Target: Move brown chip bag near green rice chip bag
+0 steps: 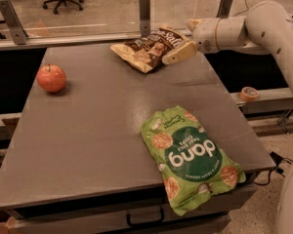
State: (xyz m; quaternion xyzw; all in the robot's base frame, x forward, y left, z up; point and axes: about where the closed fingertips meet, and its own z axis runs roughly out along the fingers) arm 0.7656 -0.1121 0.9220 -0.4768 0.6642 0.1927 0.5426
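The brown chip bag (149, 50) lies crinkled at the far middle of the grey table (97, 130), near its back edge. The green rice chip bag (189, 157) lies flat at the near right, its lower end hanging over the table's front corner. My gripper (184, 39) reaches in from the right on a white arm (254, 26) and is at the brown bag's right end. It is open: one cream finger (178, 53) lies against the bag's lower right edge, and the other shows above it.
A red apple (52, 78) sits at the far left of the table. A glass barrier with metal posts (144, 6) runs behind the table. A roll of tape (248, 93) lies on a ledge to the right. Office chairs stand on the floor beyond.
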